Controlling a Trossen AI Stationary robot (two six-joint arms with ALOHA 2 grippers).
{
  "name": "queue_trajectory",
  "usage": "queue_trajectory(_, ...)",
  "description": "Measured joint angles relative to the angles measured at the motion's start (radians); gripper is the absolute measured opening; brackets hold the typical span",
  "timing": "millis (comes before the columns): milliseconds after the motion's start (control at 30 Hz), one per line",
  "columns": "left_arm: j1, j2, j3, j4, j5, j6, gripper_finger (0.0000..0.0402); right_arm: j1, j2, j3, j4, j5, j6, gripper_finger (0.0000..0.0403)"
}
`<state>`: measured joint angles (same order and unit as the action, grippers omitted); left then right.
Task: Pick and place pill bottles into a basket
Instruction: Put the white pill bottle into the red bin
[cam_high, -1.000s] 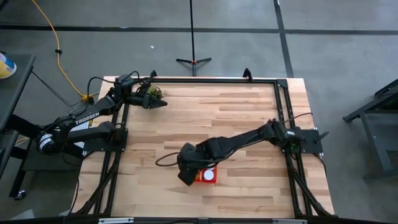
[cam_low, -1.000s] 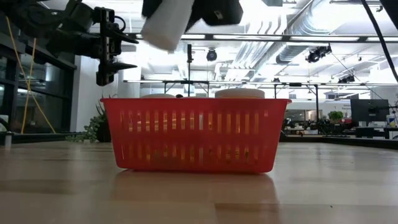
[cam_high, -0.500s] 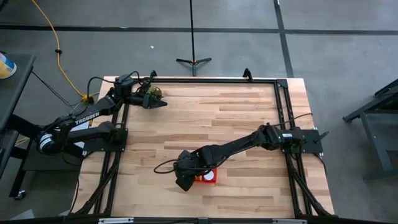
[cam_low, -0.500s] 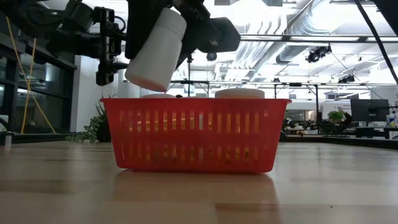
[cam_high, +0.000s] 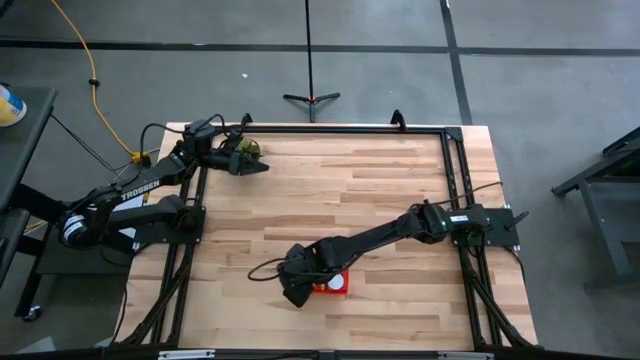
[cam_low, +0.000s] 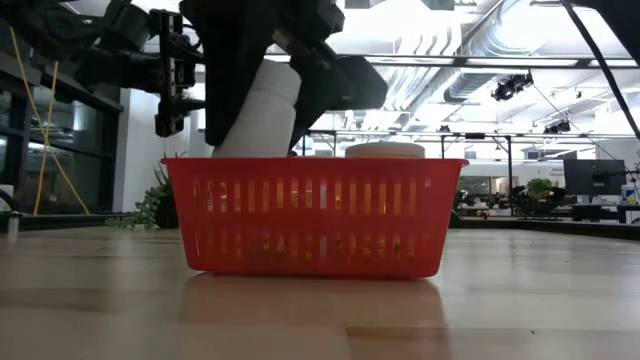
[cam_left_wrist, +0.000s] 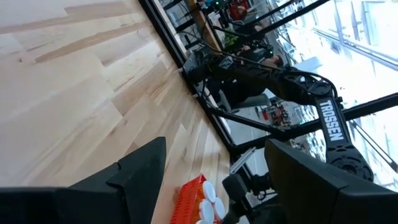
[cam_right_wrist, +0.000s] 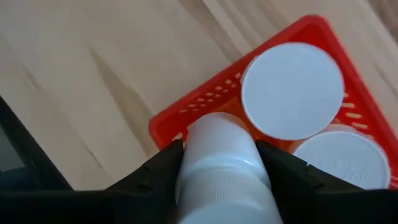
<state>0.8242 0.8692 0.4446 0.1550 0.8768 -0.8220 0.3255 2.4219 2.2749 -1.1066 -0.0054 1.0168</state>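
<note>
On both arms you can read "TROSSEN" in white capitals, along the link at the left of the high view and again on the link at the right edge of the left wrist view. Your right claw (cam_right_wrist: 217, 163) sits low and left of centre in the high view, over the left end of the red basket (cam_low: 315, 215), and it is clamped around the whitish pill bottle (cam_low: 258, 112). In the low view that bottle hangs tilted at upper centre-left, its lower end dipping just behind the basket's rim. From the right wrist view you see it as a smooth whitish cylinder with a ribbed band near the claw, held between the two dark fingers (cam_right_wrist: 163, 165). Below it, round white caps (cam_right_wrist: 292, 91) of bottles already in the basket show side by side, touching. The basket is a small red rectangle with slotted sides, standing on the pale wooden bench (cam_high: 380, 190). Your left claw (cam_high: 255, 167) waits at the upper left of the bench beside a small green plant (cam_high: 244, 150), its fingers spread apart and holding nothing.
</note>
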Motion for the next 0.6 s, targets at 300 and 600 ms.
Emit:
queue_trajectory(300, 0.0, 0.0, 0.0, -0.001, 0.028, 0.003, 0.0308, -0.017, 0.005, 0.002, 0.012, 0.003, 0.008, 0.0189)
queue_trajectory(600, 0.0, 0.0, 0.0, 0.0, 0.035, 0.009, 0.0308, -0.018, 0.007, 0.002, -0.042, -0.005, 0.016, 0.024)
